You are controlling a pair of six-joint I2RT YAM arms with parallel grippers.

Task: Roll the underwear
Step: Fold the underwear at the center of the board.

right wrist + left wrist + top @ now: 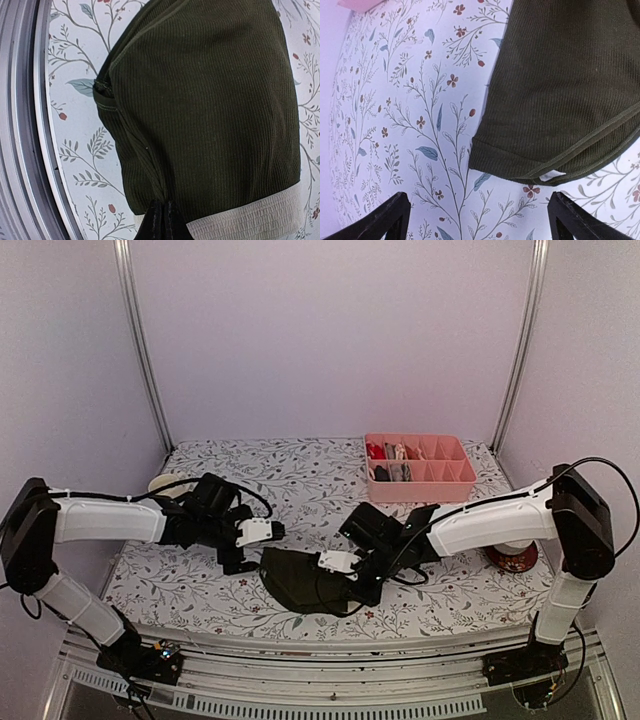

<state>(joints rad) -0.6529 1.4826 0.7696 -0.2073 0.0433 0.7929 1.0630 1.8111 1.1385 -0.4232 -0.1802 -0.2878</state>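
Observation:
One dark olive underwear lies on the flowered table near its front edge; its ribbed cloth has a whitish waistband. My right gripper is shut on it, the fingertips pinching a fold of the cloth beside the waistband. My left gripper stands open just left of the garment, and its hemmed corner lies a little ahead of the gap, touching neither of the fingers. More small cloths, one of them rust-red, sit in the pink tray.
The pink divided tray stands at the back right. A red round object sits under my right arm at the right edge. A pale round thing lies at the back left. The metal front rail runs close to the underwear.

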